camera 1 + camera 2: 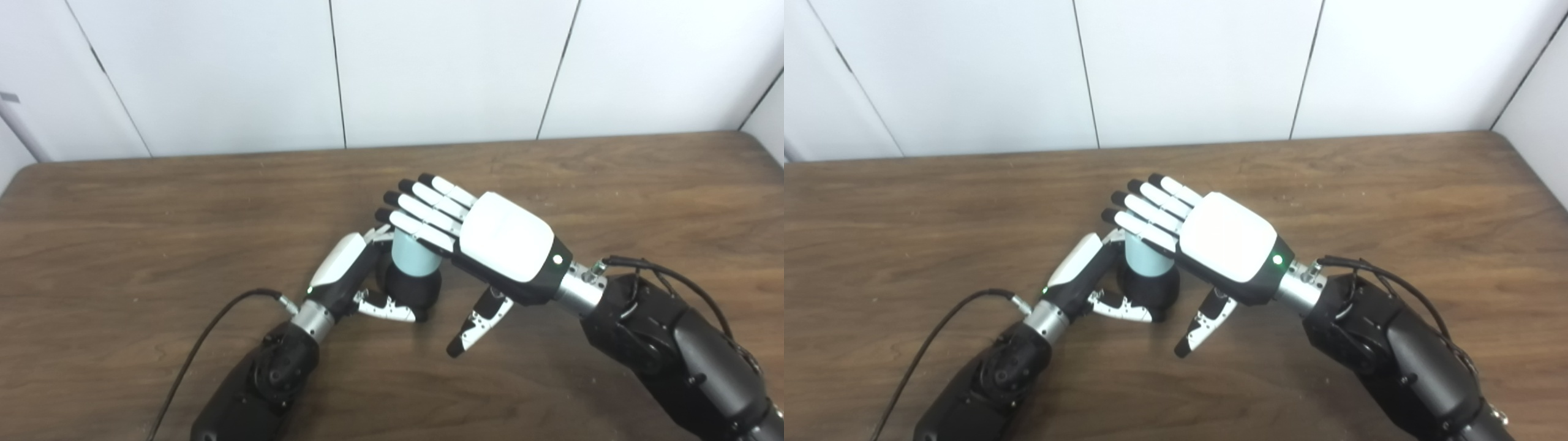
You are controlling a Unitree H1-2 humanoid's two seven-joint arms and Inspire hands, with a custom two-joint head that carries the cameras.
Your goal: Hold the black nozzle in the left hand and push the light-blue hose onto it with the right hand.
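Nozzle (411, 288) black, frame centre, your left hand (343, 269) wraps it | light-blue hose (413, 252) seated on top | your right hand (490, 245) flat over hose, fingers spread, grasping nothing

Top of light-blue hose (414, 256) hidden under right hand (505, 244); contact there not visible. Left hand (343, 269) fingers (381, 233) mostly hidden behind black nozzle (413, 288). Both arms cut by bottom edge. Surface (153, 214) cut at sides.
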